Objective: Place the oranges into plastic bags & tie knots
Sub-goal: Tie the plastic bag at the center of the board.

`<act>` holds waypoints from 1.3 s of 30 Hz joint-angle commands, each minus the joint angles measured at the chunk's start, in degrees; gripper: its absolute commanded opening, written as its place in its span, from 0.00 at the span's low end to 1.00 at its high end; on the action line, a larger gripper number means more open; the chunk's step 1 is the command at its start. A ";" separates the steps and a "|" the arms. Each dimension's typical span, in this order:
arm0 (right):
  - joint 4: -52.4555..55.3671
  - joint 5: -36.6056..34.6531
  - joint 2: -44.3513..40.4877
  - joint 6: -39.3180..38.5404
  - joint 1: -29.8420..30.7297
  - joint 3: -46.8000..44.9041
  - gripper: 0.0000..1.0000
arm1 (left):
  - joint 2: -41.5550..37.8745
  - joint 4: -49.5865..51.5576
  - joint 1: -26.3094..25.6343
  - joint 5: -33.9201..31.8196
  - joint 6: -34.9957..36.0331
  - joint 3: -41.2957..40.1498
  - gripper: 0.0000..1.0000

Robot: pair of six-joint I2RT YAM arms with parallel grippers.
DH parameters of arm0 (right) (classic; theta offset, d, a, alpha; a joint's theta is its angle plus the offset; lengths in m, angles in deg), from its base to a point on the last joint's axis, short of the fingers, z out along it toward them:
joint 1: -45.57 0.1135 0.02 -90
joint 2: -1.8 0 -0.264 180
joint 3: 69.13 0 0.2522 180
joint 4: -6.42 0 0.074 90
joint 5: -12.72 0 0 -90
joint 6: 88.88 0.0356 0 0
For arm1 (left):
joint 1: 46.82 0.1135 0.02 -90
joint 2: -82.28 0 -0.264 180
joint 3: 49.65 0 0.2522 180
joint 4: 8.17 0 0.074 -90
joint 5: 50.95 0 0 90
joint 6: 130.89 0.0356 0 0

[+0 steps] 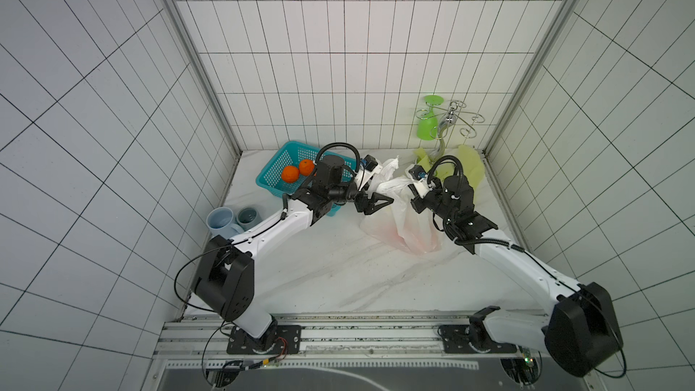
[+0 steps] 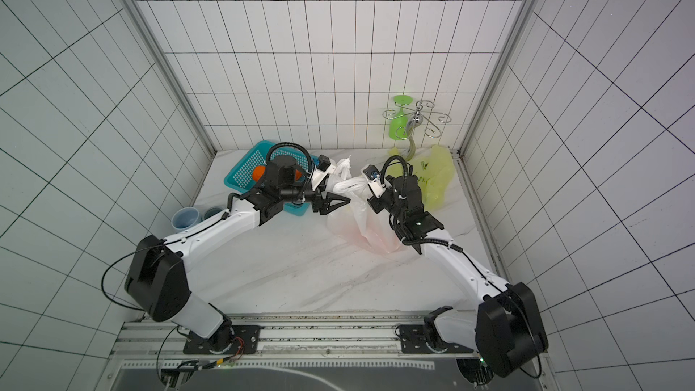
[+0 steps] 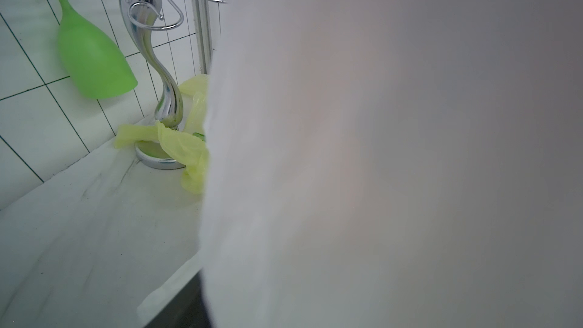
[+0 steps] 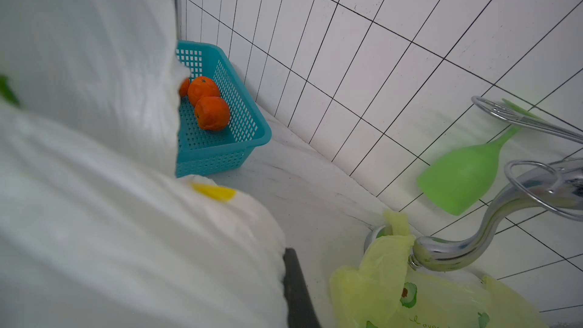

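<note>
Table: a white marbled top that both my arms reach across.
White bag: slumped on the table right of centre, between my arms. A faint orange-pink tint shows through its lower part, but I cannot count what is inside.
Cups: two grey-blue ones side by side at the left wall, just beside my left arm.
Left gripper: jaws spread wide and clamped on nothing, just beside the top of the white bag. Blurred white plastic fills most of my left wrist view.
Handles: bunched into a twisted strip running from my left gripper across to my right one. I cannot tell whether they are tied.
Right gripper: jaws closed, pinching the end of that strip. In my right wrist view the white plastic crowds against one dark finger.
Basket: teal, at the back left, behind my left wrist.
Oranges: three lie in the basket, one half hidden by the white bag.
Yellow-green bag: lies in the back right corner, one handle draped over the rack's foot.
Rack: chrome, standing in that same corner.
Glass: green, hanging upside down from the rack, near the back wall.
</note>
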 commanded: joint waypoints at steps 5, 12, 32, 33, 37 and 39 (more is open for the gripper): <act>0.36 4.67 -1.46 0.98 -0.62 1.71 0.00 | -2.70 5.09 5.36 2.95 8.33 -0.31 0.76; 1.40 6.40 -1.33 -0.81 -0.78 1.88 0.00 | -2.33 -3.17 5.81 3.20 2.92 -3.80 0.38; 2.89 0.70 -0.64 -5.94 -0.61 1.17 0.00 | 0.94 -7.68 0.33 -0.30 0.70 -2.85 0.44; 2.94 0.92 -0.58 -5.79 -0.61 1.17 0.00 | 0.67 -6.96 0.28 -0.37 1.72 -2.87 0.47; 3.17 1.10 -0.36 -5.52 -0.59 1.35 0.00 | -0.93 -4.80 0.07 -1.45 6.10 -3.87 0.59; 3.17 1.01 -0.36 -5.28 -0.61 1.45 0.00 | -1.78 -4.19 -0.02 -1.47 7.88 -4.50 0.62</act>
